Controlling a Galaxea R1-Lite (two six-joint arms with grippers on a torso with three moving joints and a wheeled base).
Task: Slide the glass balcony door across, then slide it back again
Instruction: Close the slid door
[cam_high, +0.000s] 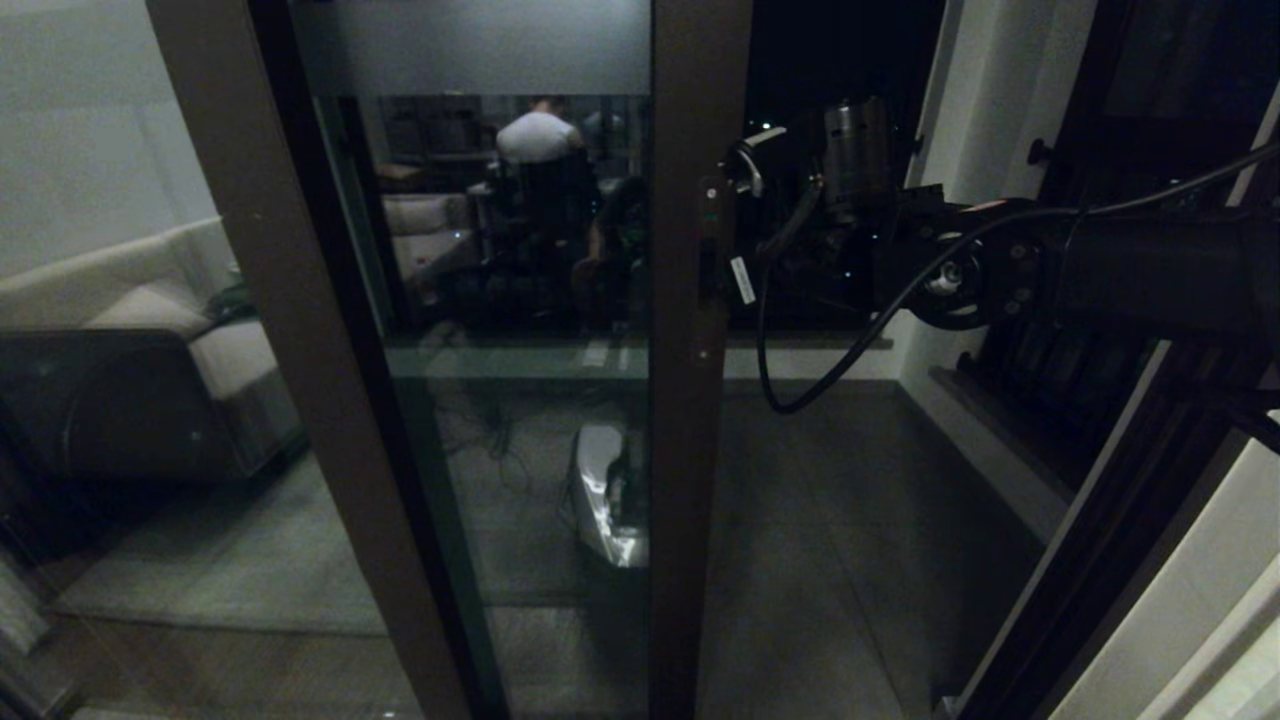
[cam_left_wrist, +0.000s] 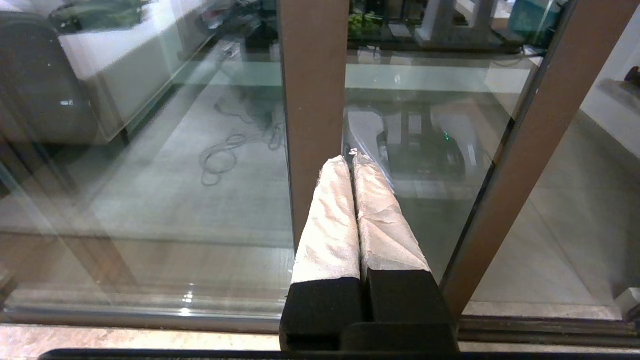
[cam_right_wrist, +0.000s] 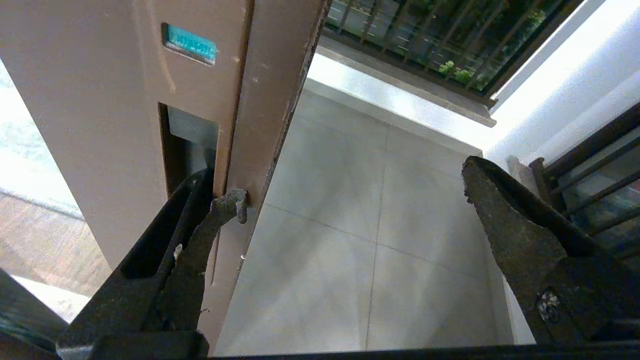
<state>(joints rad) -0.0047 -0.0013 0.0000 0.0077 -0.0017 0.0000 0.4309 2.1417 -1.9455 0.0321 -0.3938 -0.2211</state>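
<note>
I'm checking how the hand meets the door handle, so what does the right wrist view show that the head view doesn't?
Only the right wrist view shows the right gripper open, one finger hooked at the recessed handle, plus the balcony railing in daylight colours. Only the head view shows the right arm reaching in from the right, its dangling cable, and a sofa behind the glass. Both show the glass balcony door and the tiled floor beyond it.
</note>
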